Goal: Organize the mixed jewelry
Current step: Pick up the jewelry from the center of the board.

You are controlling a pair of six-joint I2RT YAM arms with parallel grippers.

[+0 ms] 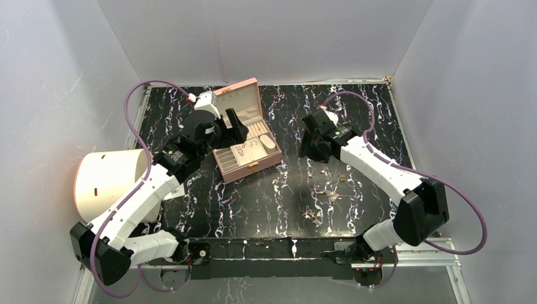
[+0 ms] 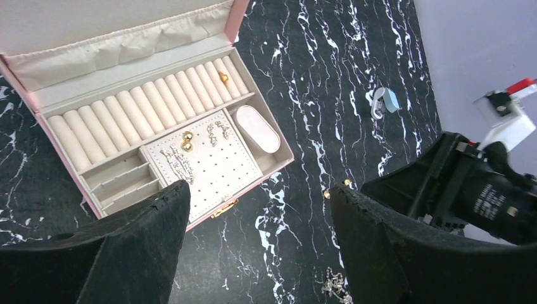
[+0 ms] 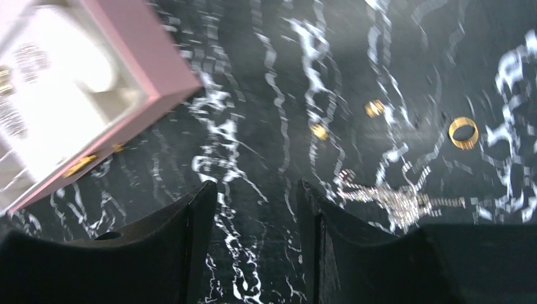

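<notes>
Table (image 2: 354, 76): glossy black stone look — white veins.
Box (image 1: 239, 98): pink smooth shell, cream soft cloth lining.
Ring (image 3: 463, 131): shiny gold metal.
Chain (image 3: 392, 197): glittering silvery metal.

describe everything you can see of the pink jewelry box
The pink jewelry box lies open on the black marbled table, lid tilted back, cream-lined with a gathered pocket. Inside: a row of ring rolls holding one gold ring, a white perforated earring card carrying gold studs and silvery pieces, an oval pad, small divided slots. A gold clasp sits on its front.
</notes>
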